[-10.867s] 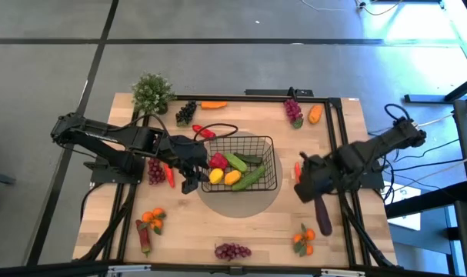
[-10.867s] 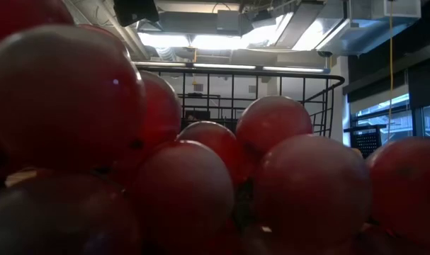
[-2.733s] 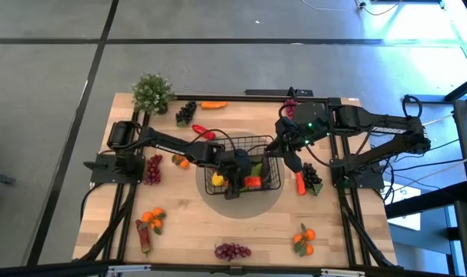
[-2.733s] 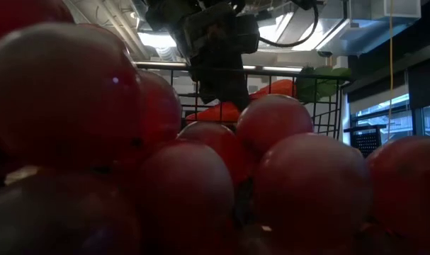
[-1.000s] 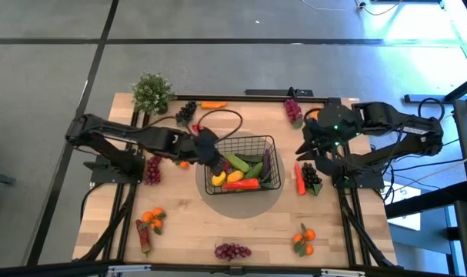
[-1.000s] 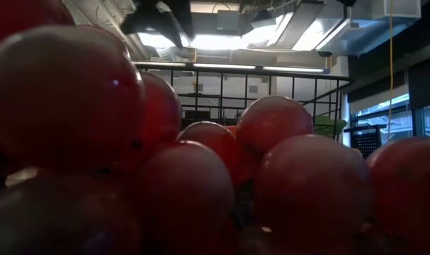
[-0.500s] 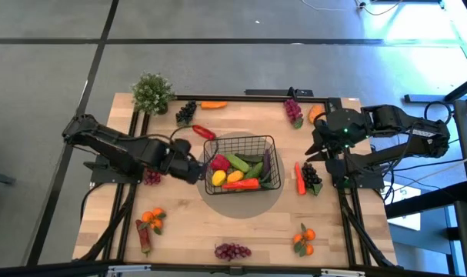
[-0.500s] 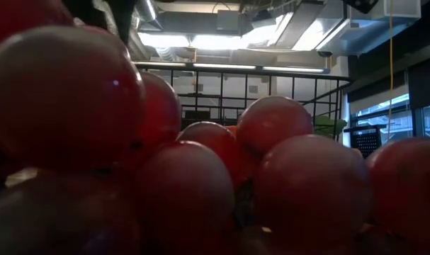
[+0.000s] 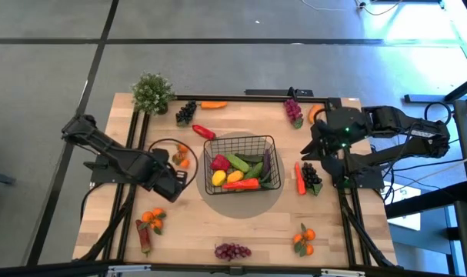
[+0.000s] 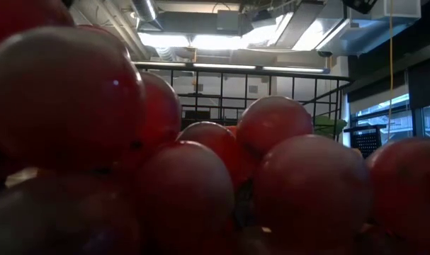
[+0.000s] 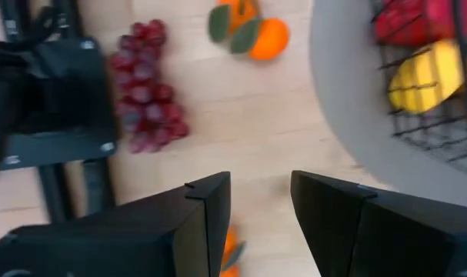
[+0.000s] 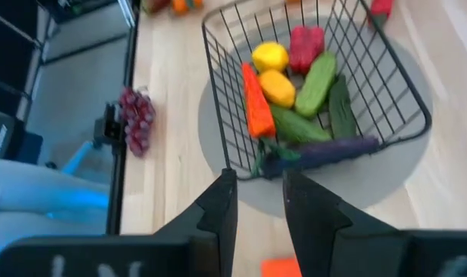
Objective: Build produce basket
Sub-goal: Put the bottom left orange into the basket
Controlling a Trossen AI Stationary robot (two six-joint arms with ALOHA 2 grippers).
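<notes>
Basket (image 9: 244, 163) is sitting on the grey round mat (image 9: 241, 201) in the middle of the table (image 9: 271, 231), and it is holding a red pepper (image 9: 218, 162), two yellow lemons (image 9: 226, 177), cucumbers (image 9: 241, 163), a carrot (image 9: 245, 184) and a purple eggplant (image 9: 265, 165).

My left gripper (image 9: 174, 183) is now hanging over bare wood to the left of the basket, having pulled back from the basket's left edge where it was half a second ago. Its fingers (image 11: 210, 208) are standing slightly apart with nothing between them, looking down on a red grape bunch (image 11: 146, 88) and an orange with leaves (image 11: 258, 35).

My right gripper (image 9: 316, 145) is staying over the table's right side, above the carrot and dark grapes (image 9: 311, 176) lying there, hardly shifted from half a second ago. Its fingers (image 12: 221, 201) are also a little apart and empty, and its wrist view is looking back across at the filled basket.

Since the frame about eleven seconds back, the eggplant and carrot have come into the basket.

A red grape bunch (image 10: 165, 156) is filling the low view, with the basket's wire rim behind it.
</notes>
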